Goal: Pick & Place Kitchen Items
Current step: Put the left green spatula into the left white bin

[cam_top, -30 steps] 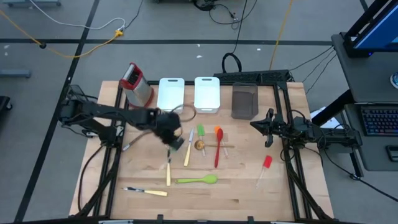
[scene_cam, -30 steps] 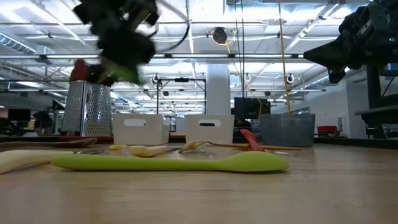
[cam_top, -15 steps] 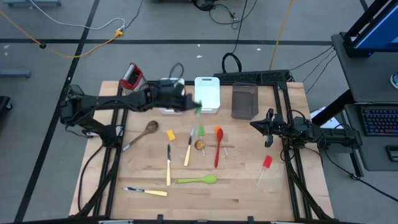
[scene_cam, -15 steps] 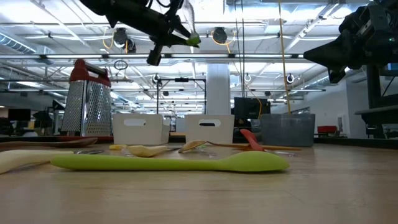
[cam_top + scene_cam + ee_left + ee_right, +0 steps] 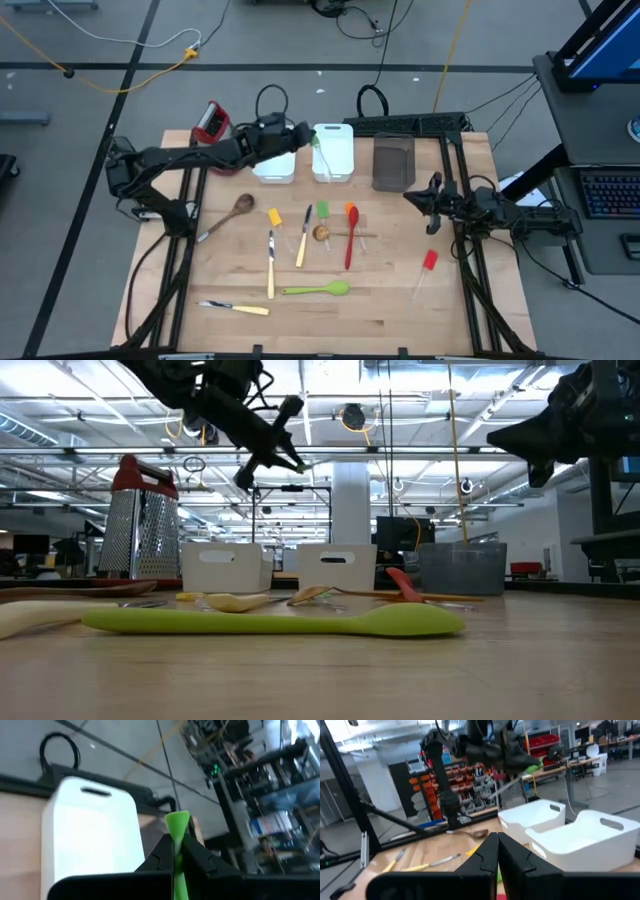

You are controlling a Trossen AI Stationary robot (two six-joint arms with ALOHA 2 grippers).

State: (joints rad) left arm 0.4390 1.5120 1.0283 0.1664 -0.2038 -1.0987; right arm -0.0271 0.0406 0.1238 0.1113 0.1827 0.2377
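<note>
My left gripper point(image 5: 312, 141) hangs high over the gap between two white bins point(image 5: 333, 150) at the table's far edge, shut on a small green spatula point(image 5: 176, 822). The other utensils lie flat on the table: a wooden spoon point(image 5: 235, 212), a yellow spatula point(image 5: 274, 216), cream-handled knives point(image 5: 270, 262), a second green spatula point(image 5: 322, 211), an orange spatula point(image 5: 351, 212), a red spoon point(image 5: 349, 248), a green spoon point(image 5: 318, 290) and a red spatula point(image 5: 429, 262). My right gripper point(image 5: 408, 199) waits shut at the right edge, raised off the table. My left gripper pinches the green spatula between its two fingers, and the spatula lies across them. Its green end point(image 5: 177, 817) sticks out past the fingertips; its pale handle hangs down from the gripper. The fingers come almost level from the table's left. The spatula is lifted clear above the white bins.
A steel box grater with a red top point(image 5: 212, 125) stands at the far left, behind my left arm. A dark bin point(image 5: 393, 162) sits to the right of the white bins. The near right of the table is bare wood.
My left gripper has gone from the table's middle toward the far edge and up, carrying the green spatula. It has tipped from pointing down to almost level and now hangs over the white bins. It has stayed shut.
</note>
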